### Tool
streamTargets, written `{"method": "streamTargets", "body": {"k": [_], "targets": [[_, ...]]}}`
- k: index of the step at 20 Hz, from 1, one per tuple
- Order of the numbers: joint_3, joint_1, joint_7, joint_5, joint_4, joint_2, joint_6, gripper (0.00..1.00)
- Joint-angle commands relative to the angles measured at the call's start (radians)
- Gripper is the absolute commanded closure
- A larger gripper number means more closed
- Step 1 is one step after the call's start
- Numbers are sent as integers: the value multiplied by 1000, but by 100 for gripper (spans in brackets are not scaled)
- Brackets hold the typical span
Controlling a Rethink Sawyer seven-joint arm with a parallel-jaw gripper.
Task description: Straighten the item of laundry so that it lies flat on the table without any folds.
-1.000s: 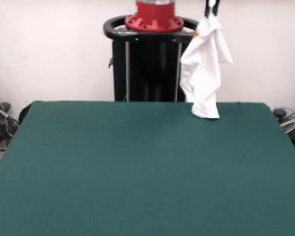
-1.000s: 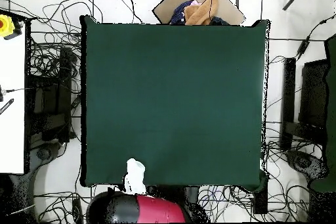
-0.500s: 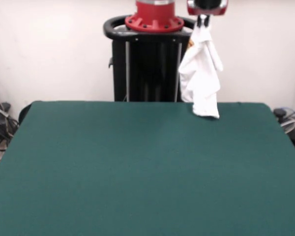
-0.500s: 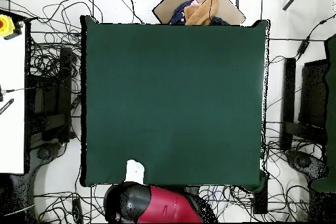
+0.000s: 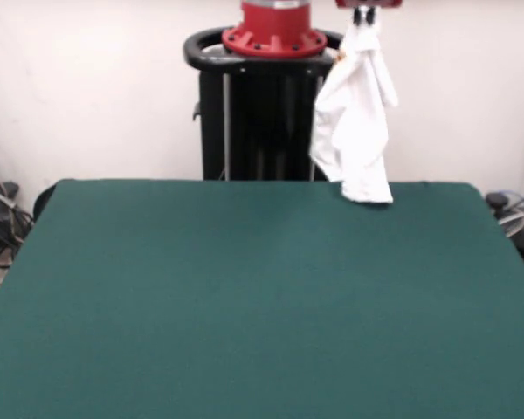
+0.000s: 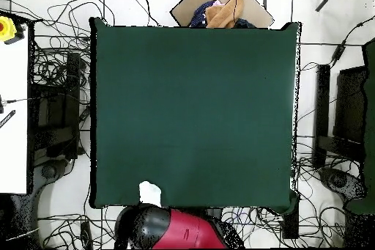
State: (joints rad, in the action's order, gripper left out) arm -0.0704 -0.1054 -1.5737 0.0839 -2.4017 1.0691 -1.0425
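Note:
The item of laundry [image 5: 358, 113] is a white shirt hanging bunched from my gripper [image 5: 363, 16], which is shut on its top at the upper edge of the front view. The cloth's lower end touches or hovers just over the far right part of the green table [image 5: 244, 297]. From overhead, only a small white patch of the item of laundry [image 6: 150, 192] shows near the bottom edge of the table [image 6: 194, 108], beside the red arm [image 6: 183, 229] that hides the gripper.
A black pedestal frame [image 5: 258, 105] stands behind the table. A cardboard box with clothes [image 6: 220, 9] lies beyond the table's top edge in the overhead view. Cables cover the floor around, and a white bench [image 6: 13, 100] stands at the left.
The gripper has moved slightly at about the same height, carrying the hanging shirt a little leftward in the front view. The shirt's lower end has swung a bit.

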Motion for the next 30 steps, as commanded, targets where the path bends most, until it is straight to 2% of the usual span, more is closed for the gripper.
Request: {"method": "streamTargets", "body": {"k": [1, 5, 8, 16, 25, 30], "targets": [[27, 29, -232, 7, 81, 80, -256, 100], [32, 42, -243, 29, 89, 94, -291, 100], [36, 44, -252, 26, 109, 55, -287, 100], [57, 18, -228, 6, 168, -209, -33, 100], [47, 42, -219, 1, 232, -364, 146, 100], [50, 45, -195, 12, 239, -403, 197, 100]]}}
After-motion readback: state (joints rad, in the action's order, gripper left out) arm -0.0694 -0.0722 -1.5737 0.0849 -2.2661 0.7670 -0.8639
